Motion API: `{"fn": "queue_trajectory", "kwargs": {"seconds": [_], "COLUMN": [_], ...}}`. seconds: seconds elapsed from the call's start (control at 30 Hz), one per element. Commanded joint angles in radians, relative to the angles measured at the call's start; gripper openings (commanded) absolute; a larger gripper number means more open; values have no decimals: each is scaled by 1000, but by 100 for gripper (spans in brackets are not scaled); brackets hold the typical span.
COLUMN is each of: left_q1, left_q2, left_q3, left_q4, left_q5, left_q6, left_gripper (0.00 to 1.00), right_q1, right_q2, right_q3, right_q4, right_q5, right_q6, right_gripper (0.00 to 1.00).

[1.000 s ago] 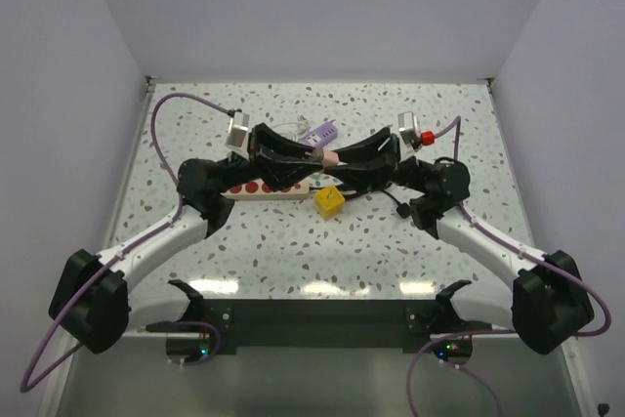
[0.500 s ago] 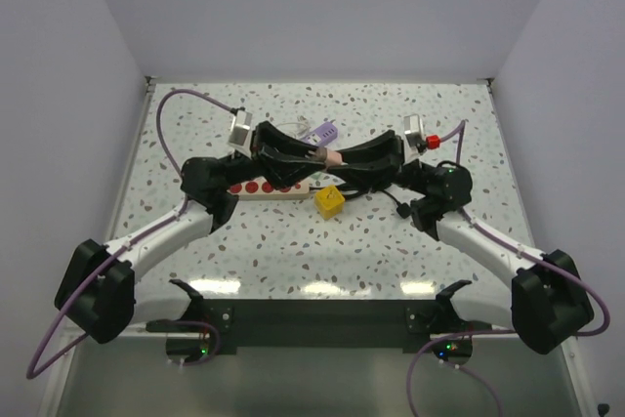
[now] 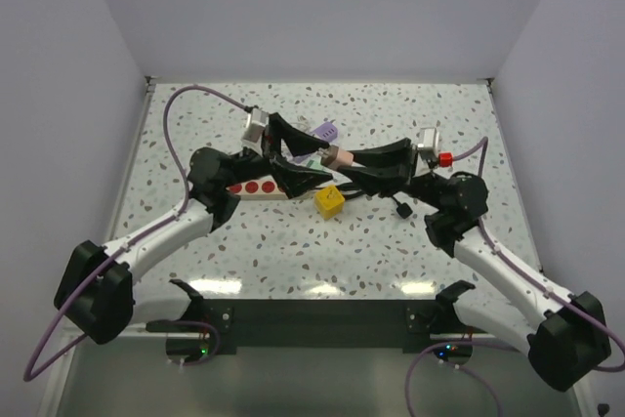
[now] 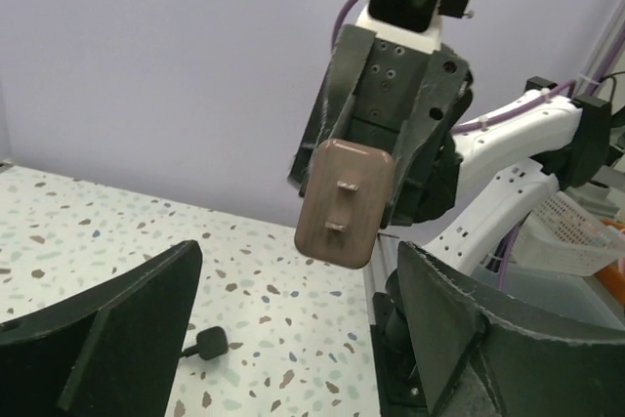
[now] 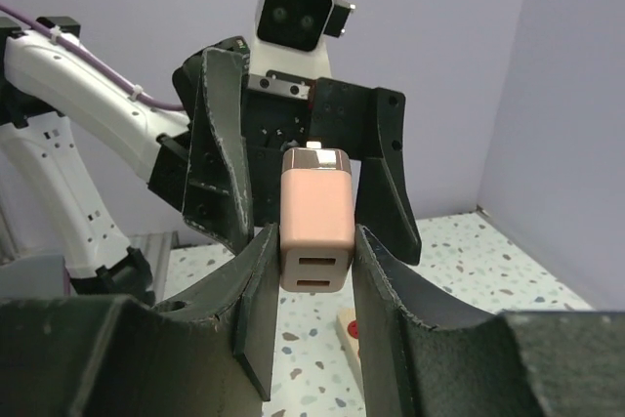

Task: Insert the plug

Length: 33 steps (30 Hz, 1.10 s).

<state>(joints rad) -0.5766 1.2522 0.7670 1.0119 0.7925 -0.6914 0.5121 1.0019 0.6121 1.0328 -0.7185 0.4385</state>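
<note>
Pink two-prong plug aloft

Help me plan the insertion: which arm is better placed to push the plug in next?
Right: the right jaws clamp the pink plug; the left jaws stand open and empty.

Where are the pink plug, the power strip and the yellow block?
pink plug (image 5: pixel 315 212), right wrist view, its front face.
power strip (image 3: pixel 252 187), top view, a red circle on it.
yellow block (image 3: pixel 329 201), top view, its top face.
</note>
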Motion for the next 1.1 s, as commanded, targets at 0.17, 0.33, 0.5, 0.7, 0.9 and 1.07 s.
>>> {"fn": "queue_trajectory", "kwargs": {"seconds": [0.17, 0.33, 0.5, 0.7, 0.9, 1.07], "left_q1": [33, 170, 208, 210, 212, 218], "left_q2": [-117, -233, -287, -286, -338, -274], "left_q3": [5, -107, -147, -143, -173, -160], "left_q4": [-310, -386, -574, -740, -803, -848], "left_q5": [-177, -266, -505, -763, -927, -961], "left_q6": [208, 208, 280, 375, 395, 414], "left_gripper": [90, 91, 92, 92, 94, 95], "right_q1": [3, 3, 3, 5, 22, 71], "right_q2": [-95, -60, 67, 233, 420, 604], "right_q3": [63, 129, 205, 368, 552, 745], "right_q4": [-405, -586, -668, -885, -1109, -1301], "right_q5": [148, 220, 220, 179, 163, 182], "right_q6": [-251, -351, -394, -518, -690, -820], "right_gripper": [0, 0, 0, 0, 0, 0]}}
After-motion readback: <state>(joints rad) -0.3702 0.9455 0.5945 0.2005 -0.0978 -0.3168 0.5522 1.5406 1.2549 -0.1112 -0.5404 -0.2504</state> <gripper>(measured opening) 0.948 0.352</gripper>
